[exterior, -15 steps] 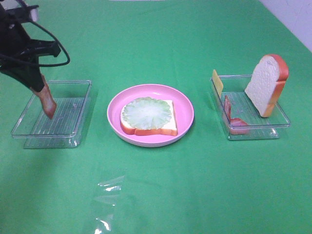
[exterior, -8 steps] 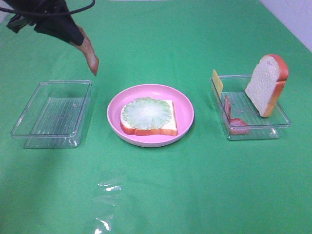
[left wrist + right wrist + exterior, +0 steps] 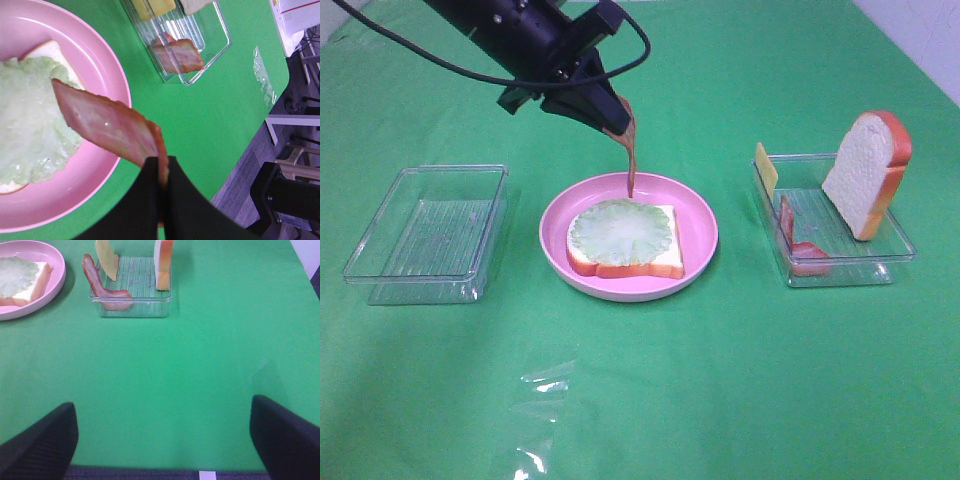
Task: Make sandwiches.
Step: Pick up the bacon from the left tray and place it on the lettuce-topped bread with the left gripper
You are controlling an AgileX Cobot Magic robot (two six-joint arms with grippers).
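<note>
- Bacon strip (image 3: 629, 160) hangs from the left gripper (image 3: 616, 116), whose jaws are pinched tight on its upper end, above the far side of the pink plate (image 3: 705, 225).
- On the plate, a bread slice (image 3: 635, 268) lies flat with a lettuce leaf (image 3: 620, 230) spread over it. With base and greens down, the sandwich looks roughly half built.
- By the look of it, this strip has yet to be laid on the lettuce. The right tray (image 3: 840, 278) holds what comes after: a second bacon strip (image 3: 800, 250), a cheese square (image 3: 765, 168) and the top bread slice (image 3: 867, 170), which leans upright against the tray wall.
- The left tray (image 3: 380, 270) shows nothing inside.
- The right gripper (image 3: 165, 440) appears only in its own wrist view. Its jaws are spread wide over bare green cloth, holding nothing, well short of the right tray.
- The hanging strip's lower tip does not touch the lettuce.
- In the left wrist view, the black fingers (image 3: 185, 205) cover most of the pinch point.
- A scrap of clear film (image 3: 540, 400) near the table's front edge is hard to identify.
</note>
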